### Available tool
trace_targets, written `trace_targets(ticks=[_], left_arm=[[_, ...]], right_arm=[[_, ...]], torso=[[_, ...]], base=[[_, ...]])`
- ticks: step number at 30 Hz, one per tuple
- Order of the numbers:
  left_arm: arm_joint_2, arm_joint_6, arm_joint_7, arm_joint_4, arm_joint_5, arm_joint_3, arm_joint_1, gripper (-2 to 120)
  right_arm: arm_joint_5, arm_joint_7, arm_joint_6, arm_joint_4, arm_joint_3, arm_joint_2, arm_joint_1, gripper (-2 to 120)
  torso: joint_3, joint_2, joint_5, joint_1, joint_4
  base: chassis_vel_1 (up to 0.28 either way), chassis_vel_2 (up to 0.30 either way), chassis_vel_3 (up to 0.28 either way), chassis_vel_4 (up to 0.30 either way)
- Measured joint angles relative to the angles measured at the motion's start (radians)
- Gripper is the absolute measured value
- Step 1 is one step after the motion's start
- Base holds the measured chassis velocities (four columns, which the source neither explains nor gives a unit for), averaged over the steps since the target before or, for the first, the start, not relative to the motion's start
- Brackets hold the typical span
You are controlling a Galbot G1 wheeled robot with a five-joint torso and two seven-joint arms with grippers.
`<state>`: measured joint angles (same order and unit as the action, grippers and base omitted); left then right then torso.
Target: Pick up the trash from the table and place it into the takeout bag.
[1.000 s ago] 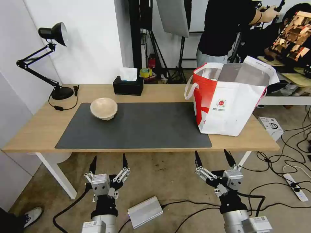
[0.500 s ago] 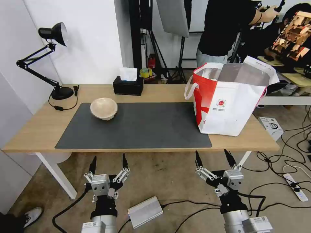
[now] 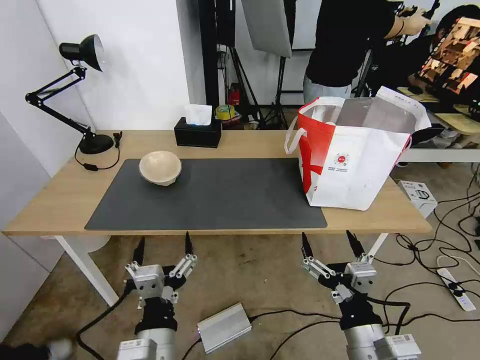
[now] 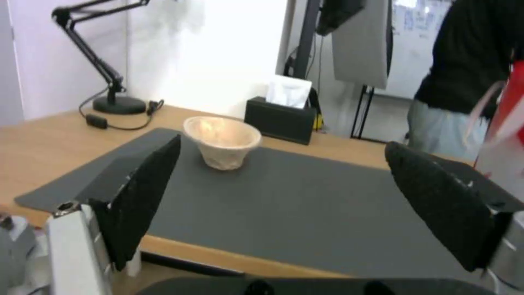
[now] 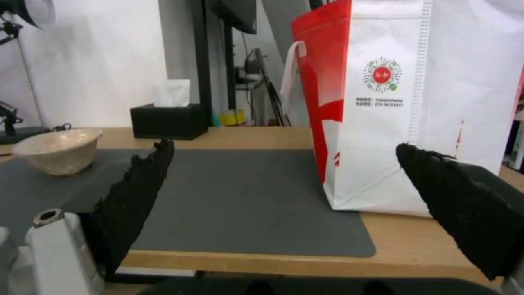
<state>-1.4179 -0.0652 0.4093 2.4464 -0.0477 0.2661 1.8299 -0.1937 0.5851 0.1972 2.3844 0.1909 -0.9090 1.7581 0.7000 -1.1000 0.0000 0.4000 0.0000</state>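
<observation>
A shallow beige paper bowl point(image 3: 160, 167) point(image 4: 222, 141) point(image 5: 58, 149), the trash in sight, sits upright on the left part of the dark grey mat point(image 3: 210, 195) on the wooden table point(image 3: 65, 195). At the table's right end stands the takeout bag point(image 3: 352, 152) point(image 5: 409, 106), white and red, its top open and foil lining showing. My left gripper point(image 3: 162, 245) hangs open below the table's front edge, in front of the bowl. My right gripper point(image 3: 330, 242) is open too, below the front edge near the bag. Both hold nothing.
A black tissue box point(image 3: 198, 131) and a black desk lamp point(image 3: 75, 90) stand along the table's back edge. A grey power brick point(image 3: 224, 327), cables and a power strip point(image 3: 455, 289) lie on the floor. A person stands behind the bag.
My left gripper has shifted slightly left and up toward the table edge. The right gripper, bowl and bag are where they were.
</observation>
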Motion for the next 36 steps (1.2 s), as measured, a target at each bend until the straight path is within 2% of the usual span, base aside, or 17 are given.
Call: trace_targets(ticks=[1,3,4,8,17,20,22,24,26,27,30,36], left_arm=[[0.004,0.004,0.002,0.005,-0.017,0.004,-0.004,100],[0.034,0.039,0.028,0.044,-0.158,0.03,-0.032,100],[0.034,0.039,0.028,0.044,-0.158,0.03,-0.032,100],[0.067,0.079,0.076,0.057,-0.34,0.054,-0.068,100],[0.116,0.1,0.15,0.057,-0.524,0.094,-0.14,100],[0.149,0.117,0.203,0.057,-0.641,0.125,-0.197,100],[0.154,0.121,0.211,0.056,-0.657,0.129,-0.205,100],[0.182,0.148,0.263,0.056,-0.771,0.155,-0.259,100],[0.187,0.152,0.273,0.056,-0.794,0.16,-0.27,100],[0.213,0.172,0.324,0.056,-0.91,0.185,-0.332,100],[0.255,0.187,0.392,0.055,-1.057,0.216,-0.42,100],[0.302,0.188,0.448,0.045,-1.179,0.235,-0.512,100]], right_arm=[[0.0,0.0,0.0,0.0,0.0,0.0,0.0,100],[0.0,0.0,0.0,0.0,0.0,0.0,0.0,100],[0.0,0.0,0.0,0.0,0.0,0.0,0.0,100],[0.0,0.0,0.0,0.001,0.0,0.0,0.0,100],[0.0,0.0,0.0,0.001,0.0,0.0,0.0,100],[0.0,0.0,0.0,0.001,0.0,0.0,0.0,100],[0.0,0.0,0.0,0.001,0.0,0.0,0.0,100],[0.0,0.0,0.0,0.001,0.0,0.0,0.0,100],[0.0,0.0,0.0,0.001,0.0,0.0,0.0,100],[0.0,0.0,0.0,0.001,0.0,0.0,0.0,100],[0.0,0.0,0.0,0.001,0.0,0.0,0.0,100],[-0.001,0.0,0.0,0.001,0.0,0.0,0.0,100]], torso=[[0.0,0.0,0.0,0.0,0.0],[0.0,0.0,0.0,0.0,0.0],[0.0,0.0,0.0,0.0,0.0],[0.0,0.0,0.0,0.0,-0.0001],[0.0,0.0,-0.0001,0.0,0.0],[0.0,0.0,-0.0001,0.0,0.0],[0.0,0.0,-0.0001,0.0,0.0],[0.0,0.0,-0.0001,0.0,0.0001],[0.0,0.0,-0.0002,0.0,0.0],[0.0,0.0,-0.0001,0.0,0.0],[0.0,0.0,-0.0001,0.0,-0.0001],[0.0,0.0,0.0,0.0,0.0]], base=[[0.0,0.0,0.0,0.0],[0.0,0.0,0.0,0.0],[0.0,0.0,0.0,0.0],[0.0,0.0,0.0,0.0],[0.0,0.0,0.0,0.0],[0.0,0.0,0.0,0.0],[0.0,0.0,0.0,0.0],[0.0,0.0,0.0,0.0],[0.0,0.0,0.0,0.0],[0.0,0.0,0.0,0.0],[0.0,0.0,0.0,0.0],[0.0,0.0,0.0,0.0]])
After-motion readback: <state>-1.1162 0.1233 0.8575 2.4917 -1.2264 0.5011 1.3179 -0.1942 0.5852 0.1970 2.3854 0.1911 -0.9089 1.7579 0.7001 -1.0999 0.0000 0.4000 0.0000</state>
